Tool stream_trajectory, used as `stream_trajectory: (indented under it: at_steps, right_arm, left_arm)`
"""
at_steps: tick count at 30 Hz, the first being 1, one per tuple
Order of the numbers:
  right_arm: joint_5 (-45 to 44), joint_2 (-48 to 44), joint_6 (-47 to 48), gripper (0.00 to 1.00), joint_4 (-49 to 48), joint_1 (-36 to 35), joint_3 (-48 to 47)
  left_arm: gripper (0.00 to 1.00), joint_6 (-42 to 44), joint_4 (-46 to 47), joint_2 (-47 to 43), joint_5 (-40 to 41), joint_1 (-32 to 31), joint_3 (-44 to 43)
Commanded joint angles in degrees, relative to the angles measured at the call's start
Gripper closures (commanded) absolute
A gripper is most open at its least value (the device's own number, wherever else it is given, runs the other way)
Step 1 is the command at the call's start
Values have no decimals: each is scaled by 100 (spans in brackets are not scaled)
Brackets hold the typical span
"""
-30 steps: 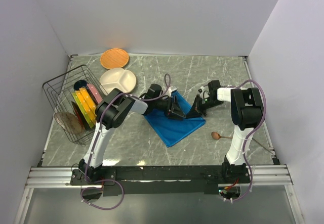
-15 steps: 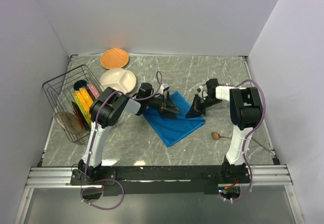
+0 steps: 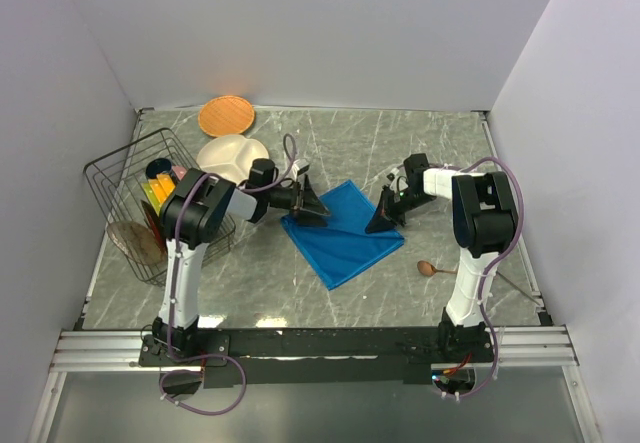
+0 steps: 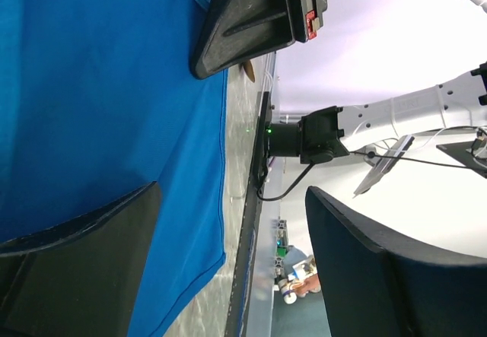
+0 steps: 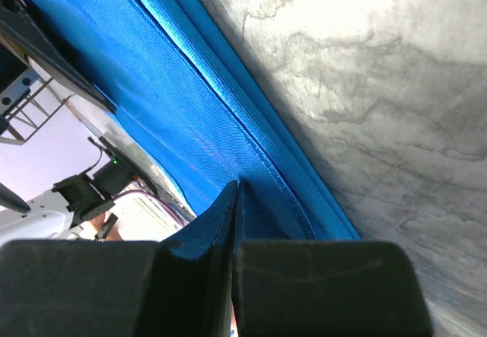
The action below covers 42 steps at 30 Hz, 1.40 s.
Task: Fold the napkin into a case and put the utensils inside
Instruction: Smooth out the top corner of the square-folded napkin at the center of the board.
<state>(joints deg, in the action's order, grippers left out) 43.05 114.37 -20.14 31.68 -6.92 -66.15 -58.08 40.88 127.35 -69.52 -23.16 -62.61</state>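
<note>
Blue napkin (image 3: 345, 235): folded in layers, it lies flat and slantwise at the middle of the marbled bench (image 3: 300, 293), between the two arms.
Left claw (image 3: 316, 205): jaws spread wide and gripping nothing, set low over the cloth's upper left edge.
Right claw (image 3: 383, 223): jaws pressed together, tips touching the stacked folds at the cloth's right edge. Whether any cloth is pinched cannot be told.
Wooden spoon (image 3: 426, 268): on the bench near the napkin's lower right side, apart from it and outside the cloth.
Wire basket (image 3: 125, 150): far left, with colourful plates standing inside.
White divided plate (image 3: 232, 158): beside the basket, with an orange plate (image 3: 226, 116) behind it.
</note>
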Motion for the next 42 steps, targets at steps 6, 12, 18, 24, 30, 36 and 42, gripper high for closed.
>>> stream_trajectory:
  at_steps: [6, 12, 18, 24, 30, 36, 42]
  right_arm:
    - [-1220, 323, 212, 99, -31, -99, -65]
    - [-1176, 341, 239, 99, -39, -117, -73]
    - [-1053, 367, 291, 97, -66, -169, -126]
    - [-912, 297, 379, 95, -31, -178, -267]
    - [-693, 183, 441, 94, -13, -178, -276]
    - [913, -300, 415, 67, -188, -187, -320]
    - [1881, -494, 38, 27, -767, -494, -232]
  left_arm:
    - [17, 385, 201, -368, -141, 364, 486]
    - [22, 245, 385, -518, -71, 453, 390]
    - [49, 428, -26, -632, 166, 198, -198]
    - [75, 2002, -2321, -545, 763, -180, -1007]
    - [95, 2389, -3190, -211, 1370, -268, -1183]
    - [99, 2697, -3815, 114, 1810, -286, -1350]
    - [99, 2864, -4018, 211, 1968, -303, -1421]
